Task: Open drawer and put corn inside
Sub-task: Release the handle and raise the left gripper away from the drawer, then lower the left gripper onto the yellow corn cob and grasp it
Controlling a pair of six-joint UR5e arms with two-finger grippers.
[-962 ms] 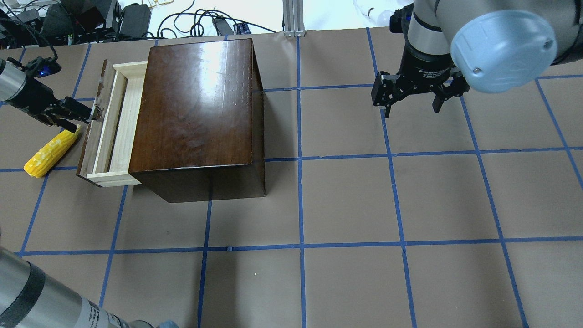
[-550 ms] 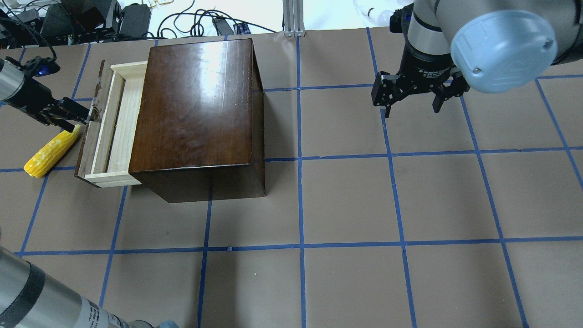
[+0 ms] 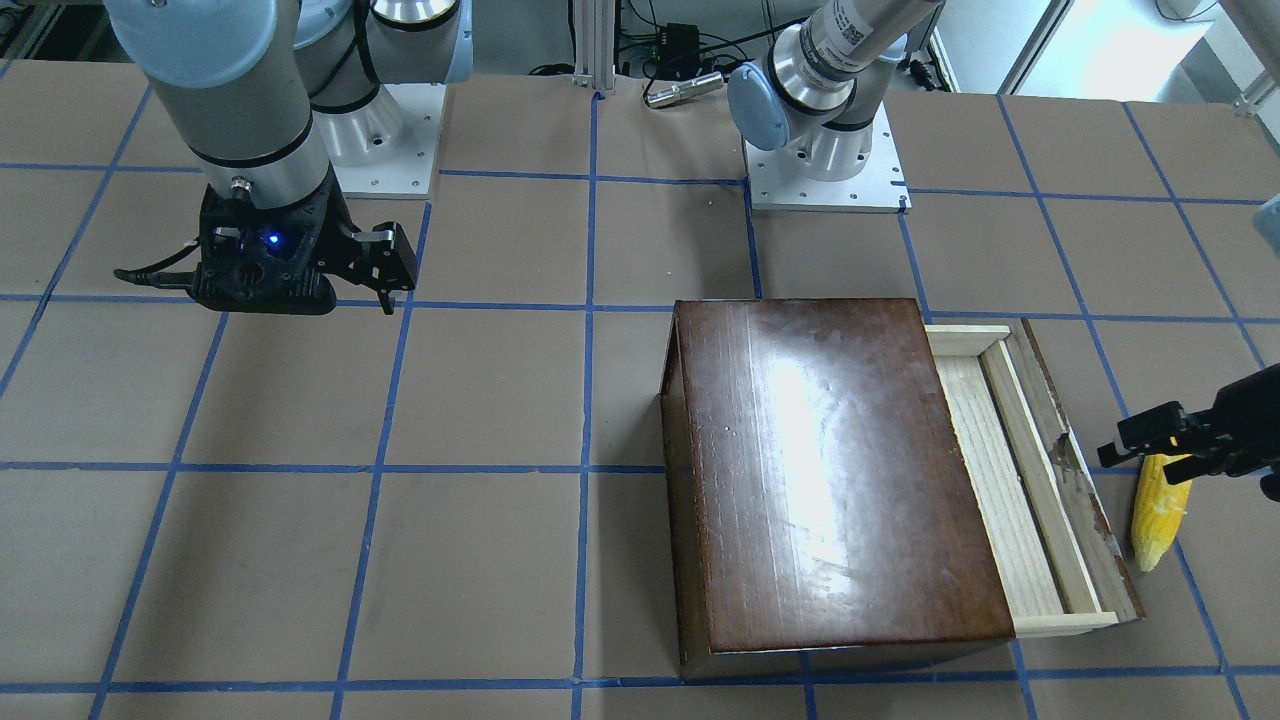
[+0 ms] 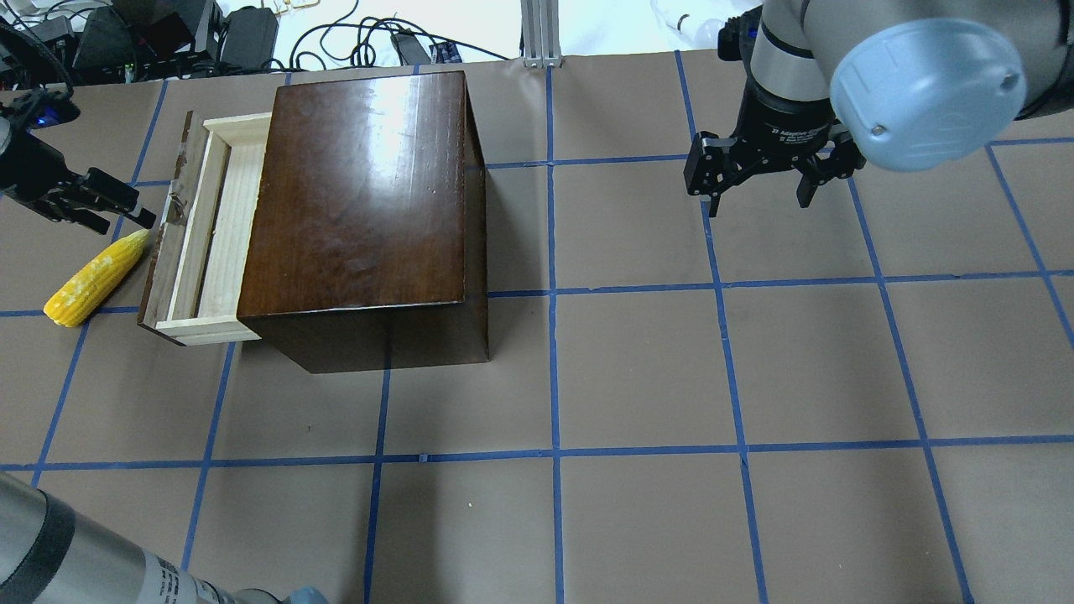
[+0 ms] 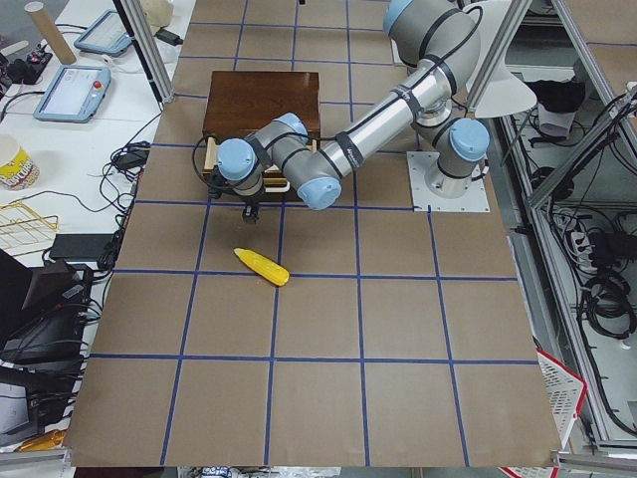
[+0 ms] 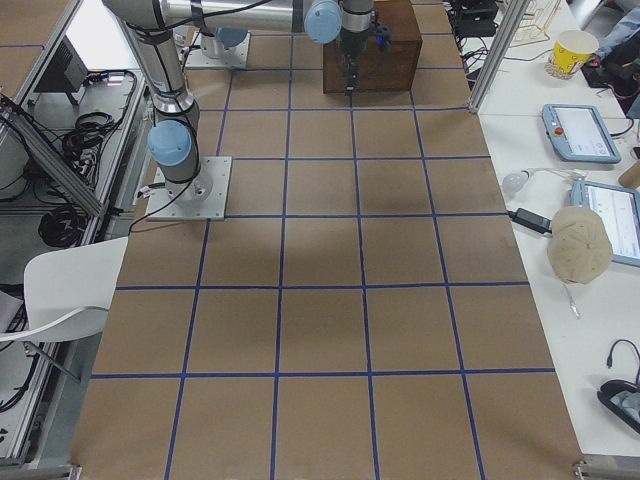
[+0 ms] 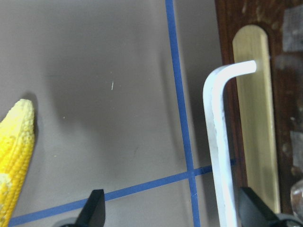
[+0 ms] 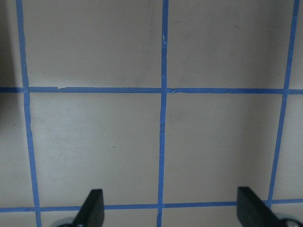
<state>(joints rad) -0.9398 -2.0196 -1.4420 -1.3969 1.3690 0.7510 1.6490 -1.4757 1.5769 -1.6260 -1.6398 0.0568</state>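
Observation:
The dark-brown box stands at the table's left. Its drawer is pulled part way out, showing pale wood behind the dark front panel and the cream handle. The yellow corn lies on the table just left of the drawer front; it also shows in the front view and the left wrist view. My left gripper is open and empty, a little left of the handle, beside the corn's tip. My right gripper is open and empty, far right above bare table.
Blue tape lines grid the brown table. Cables and devices lie beyond the far edge behind the box. The right wrist view shows only the taped table.
My left gripper has let go of the drawer handle and backed off to the left. The drawer came out slightly further before that. The right arm has not moved.

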